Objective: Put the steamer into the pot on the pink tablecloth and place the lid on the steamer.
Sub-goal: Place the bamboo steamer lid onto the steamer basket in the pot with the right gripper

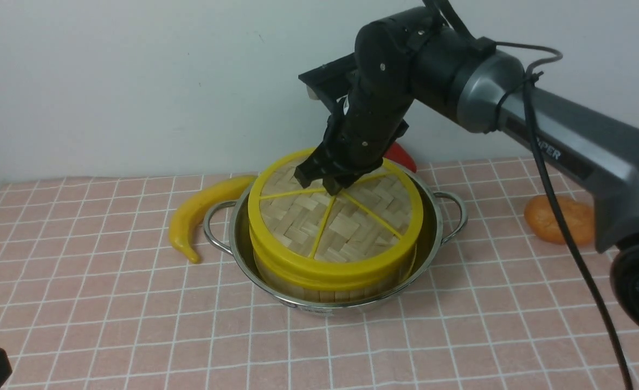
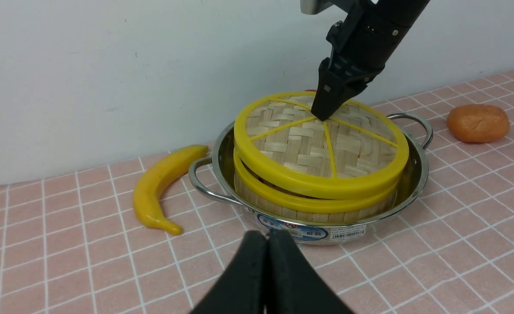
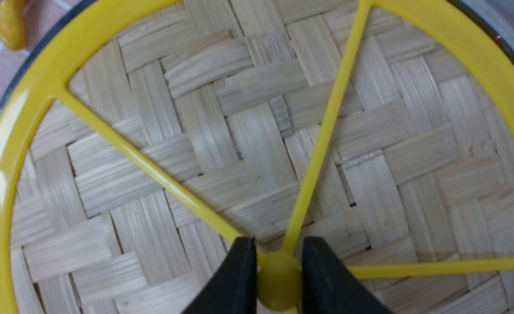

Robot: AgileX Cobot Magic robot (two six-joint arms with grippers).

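Note:
The steamer (image 1: 319, 284) stands inside the steel pot (image 1: 438, 216) on the pink tablecloth (image 1: 108, 303). The lid (image 1: 352, 222) lies on the steamer, slightly tilted, with a small gap on one side in the left wrist view (image 2: 309, 148). My right gripper (image 1: 324, 181) is over the lid's middle, shut on the yellow centre knob (image 3: 278, 283). The steamer's contents are hidden under the lid. My left gripper (image 2: 267, 235) is shut and empty, high over the cloth in front of the pot (image 2: 413, 174).
A yellow banana (image 1: 200, 214) lies to the left of the pot, close to its handle. An orange round item (image 1: 560, 219) lies to the right. A red item (image 1: 403, 154) shows behind the pot. A white wall stands behind the table.

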